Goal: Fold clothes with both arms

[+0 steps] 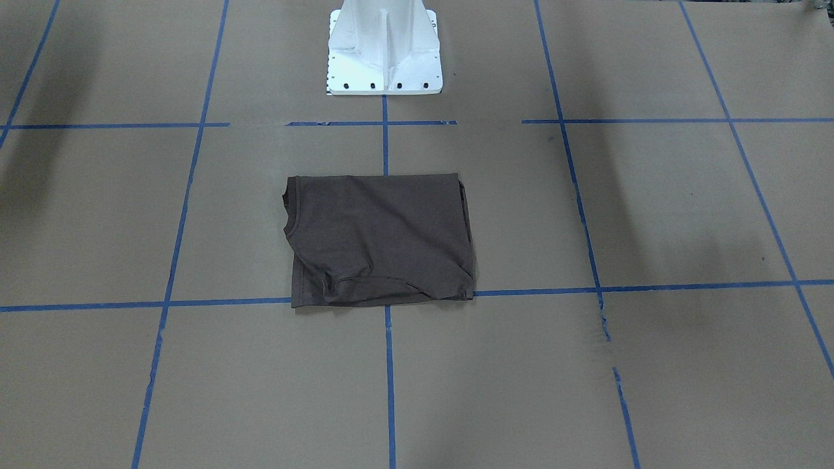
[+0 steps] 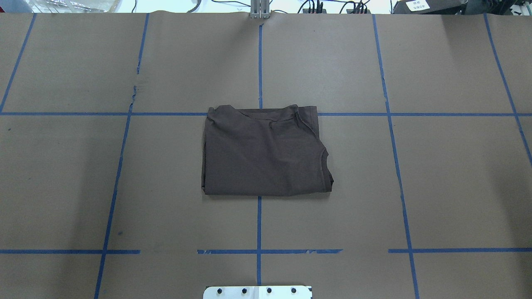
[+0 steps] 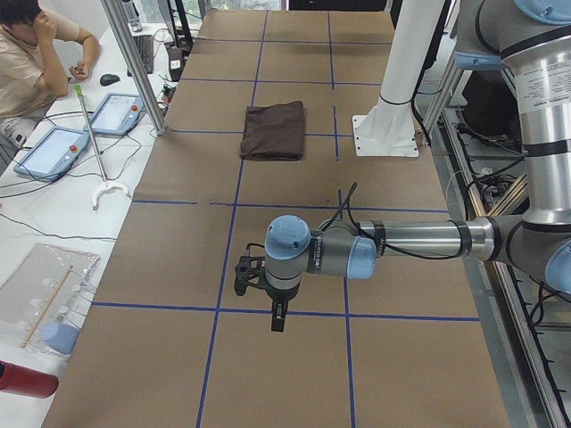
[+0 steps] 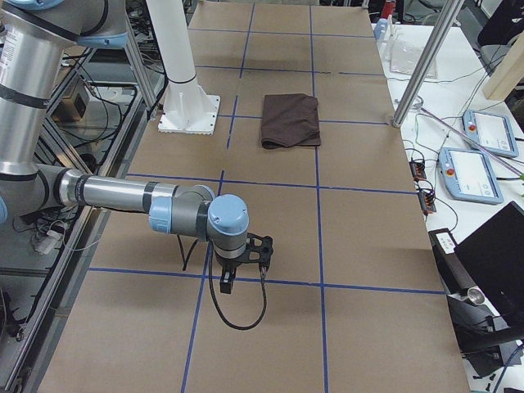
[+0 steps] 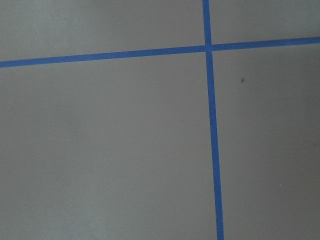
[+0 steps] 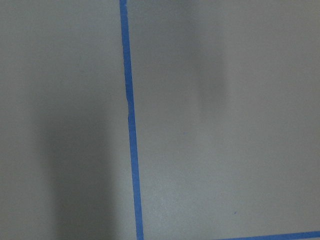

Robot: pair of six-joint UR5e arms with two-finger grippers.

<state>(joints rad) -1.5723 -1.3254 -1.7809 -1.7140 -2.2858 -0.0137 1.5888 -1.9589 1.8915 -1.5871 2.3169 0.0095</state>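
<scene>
**Shirt looks folded; both arms sit out at the table's ends**

One table [image 2: 415,187], papered brown and gridded with blue tape, fills the scene. Two arms reach low over it, the left arm [image 3: 401,239] at the left end and the right arm [image 4: 123,195] at the right end. One person [image 3: 27,80] sits off the far right corner. One white pedestal [image 1: 384,52] stands at the robot's edge.

One dark brown T-shirt [image 2: 264,151] lies flat at mid-table, near the pedestal and well apart from both arms. It forms a compact rectangle with the collar curve at its far edge.

Two grippers, the left gripper [image 3: 277,319] and the right gripper [image 4: 227,282], point down at bare paper. I cannot tell whether their fingers are apart or together.

The folding seems complete. At most, the next move calls for squaring the uneven far edge.
</scene>
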